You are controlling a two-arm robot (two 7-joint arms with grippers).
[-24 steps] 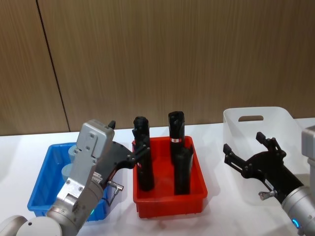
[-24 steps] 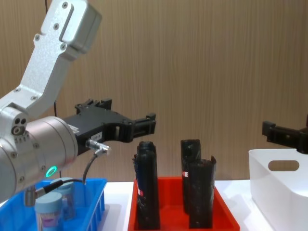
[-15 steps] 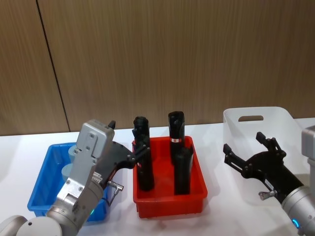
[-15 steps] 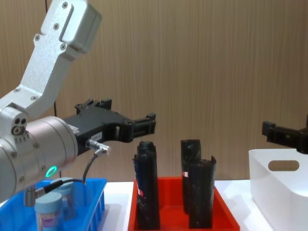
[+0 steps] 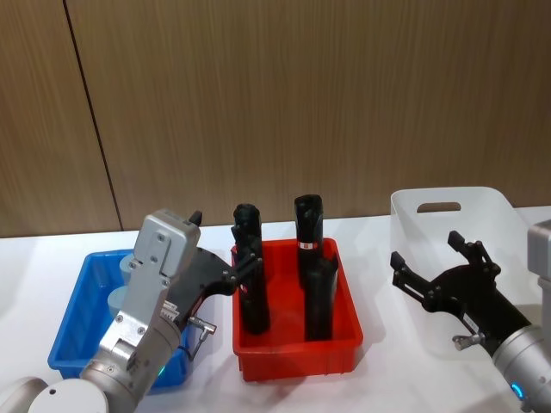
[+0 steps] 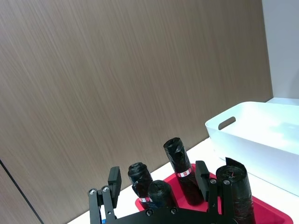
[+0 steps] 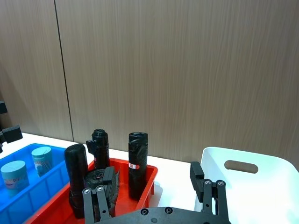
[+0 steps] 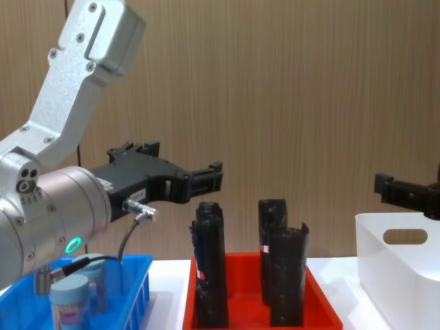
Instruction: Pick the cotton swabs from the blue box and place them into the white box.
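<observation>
The swabs (image 8: 70,300) stand in the blue box (image 5: 73,320) at the left of the surface (image 5: 387,370), with at least two tubs upright toward its far half. The left gripper (image 5: 222,248) hovers above the box's right side, jaws spread and empty, pointing toward the red tray (image 5: 293,354) and its rolls (image 5: 312,258). The right gripper (image 5: 426,249) hangs near the white box (image 5: 482,200) at the right, jaws likewise released and holding nothing.

The step in hand looks like the reach for a first tub. To do it well, the left gripper should swing left, tip downward and come straight down over one lid. Its jaws should straddle the round body, clear of the neighbouring tub and the box wall. Close gently, as the clear body may be slippery. Lift high before crossing, since the rolls stand tall in between.
</observation>
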